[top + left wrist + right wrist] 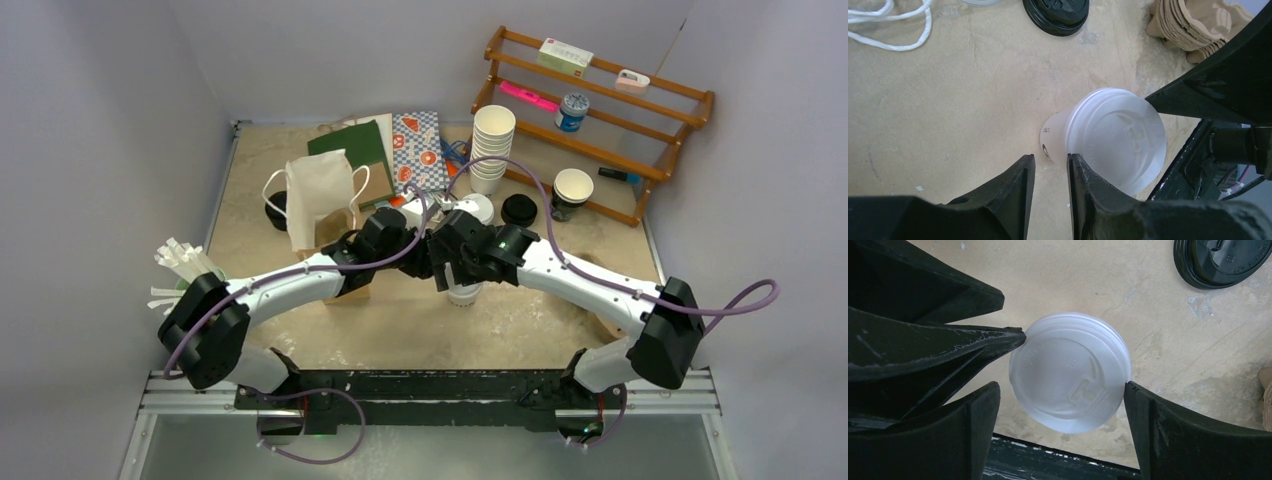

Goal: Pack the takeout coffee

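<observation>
The white-lidded cup is standing at mid-frame, apparently being lidded. The right gripper is being held wide around its lid. The left gripper is being held narrow and empty at the rim. A firm side grasp is being called for next. The cup's body is largely being hidden by both wrists.
</observation>
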Action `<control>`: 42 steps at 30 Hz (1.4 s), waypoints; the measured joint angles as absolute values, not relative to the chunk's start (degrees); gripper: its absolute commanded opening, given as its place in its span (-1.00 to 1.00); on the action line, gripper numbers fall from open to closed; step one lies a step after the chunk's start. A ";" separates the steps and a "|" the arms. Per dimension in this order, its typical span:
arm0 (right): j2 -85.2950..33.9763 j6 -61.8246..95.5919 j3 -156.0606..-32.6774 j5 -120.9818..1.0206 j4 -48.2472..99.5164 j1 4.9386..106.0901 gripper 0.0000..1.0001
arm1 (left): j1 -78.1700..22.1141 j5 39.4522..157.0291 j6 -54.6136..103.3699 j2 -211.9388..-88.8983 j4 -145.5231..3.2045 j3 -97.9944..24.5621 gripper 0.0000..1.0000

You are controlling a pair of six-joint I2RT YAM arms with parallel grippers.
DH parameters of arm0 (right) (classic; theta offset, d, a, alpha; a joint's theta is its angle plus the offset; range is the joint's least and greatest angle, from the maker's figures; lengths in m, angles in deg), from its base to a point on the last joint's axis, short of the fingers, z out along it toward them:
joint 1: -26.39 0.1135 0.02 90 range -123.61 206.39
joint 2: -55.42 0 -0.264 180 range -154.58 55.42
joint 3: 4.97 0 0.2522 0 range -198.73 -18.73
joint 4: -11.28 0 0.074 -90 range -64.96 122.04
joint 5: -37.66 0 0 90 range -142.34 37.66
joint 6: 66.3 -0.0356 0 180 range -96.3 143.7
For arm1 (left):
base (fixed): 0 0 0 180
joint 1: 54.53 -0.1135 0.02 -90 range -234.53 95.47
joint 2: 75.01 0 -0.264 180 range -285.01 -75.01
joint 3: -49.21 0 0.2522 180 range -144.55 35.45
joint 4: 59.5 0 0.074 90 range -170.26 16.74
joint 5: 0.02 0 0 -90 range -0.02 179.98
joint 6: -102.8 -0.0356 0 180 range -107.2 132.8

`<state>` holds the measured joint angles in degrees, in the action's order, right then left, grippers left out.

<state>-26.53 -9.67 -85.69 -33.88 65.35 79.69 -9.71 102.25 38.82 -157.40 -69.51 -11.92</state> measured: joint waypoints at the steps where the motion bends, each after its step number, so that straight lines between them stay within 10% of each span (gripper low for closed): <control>1: -26.53 -9.64 -86.15 -33.95 65.51 79.73 0.95 | -9.64 101.86 38.51 -157.27 -70.65 -12.49 -0.31; 23: -15.65 -11.26 -86.13 -31.91 65.62 78.59 0.80 | -9.38 103.21 34.12 -154.39 -74.21 -17.45 -0.25; 42: -17.22 -4.70 -80.29 -55.34 53.20 56.47 0.15 | 1.52 95.80 43.89 -145.01 -73.23 -10.26 -0.24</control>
<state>-17.22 -4.70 -80.29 -55.34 53.20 56.47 1.52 95.80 43.89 -145.01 -73.23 -10.26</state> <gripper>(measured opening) 0.624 0.438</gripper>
